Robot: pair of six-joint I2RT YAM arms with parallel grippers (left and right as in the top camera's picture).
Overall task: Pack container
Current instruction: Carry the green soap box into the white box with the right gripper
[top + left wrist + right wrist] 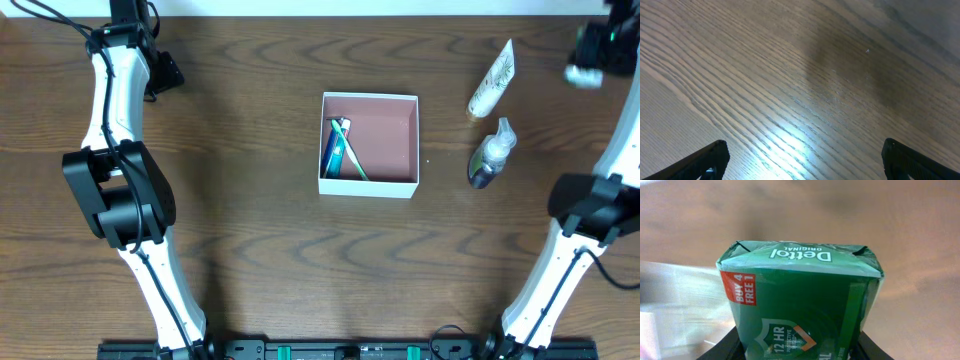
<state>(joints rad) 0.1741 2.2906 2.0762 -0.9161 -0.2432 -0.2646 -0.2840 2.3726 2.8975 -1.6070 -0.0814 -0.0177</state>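
The container (368,186) sits upright on the bench (250,200), near the middle and between the two arms. It is a square, shallow box, open at the top, with white walls and a dusty pink-brown inside. No dents or tears can be made out from overhead. Slim blue, green and white items (340,150) lie inside along its left wall, too small to identify; the rest of its floor is bare. To its right, well apart from it, lie a white tube (492,80) and, nearer the robot, a small clear bottle (492,155) with a dark base. The left claw (807,165) stands fully open above bare wood, with nothing between its fingers. The right claw (797,352) is at the far right corner, closed on a green soap pack (800,295) with a red offer label. Its dark fingers (720,350) flank the pack's lower sides.
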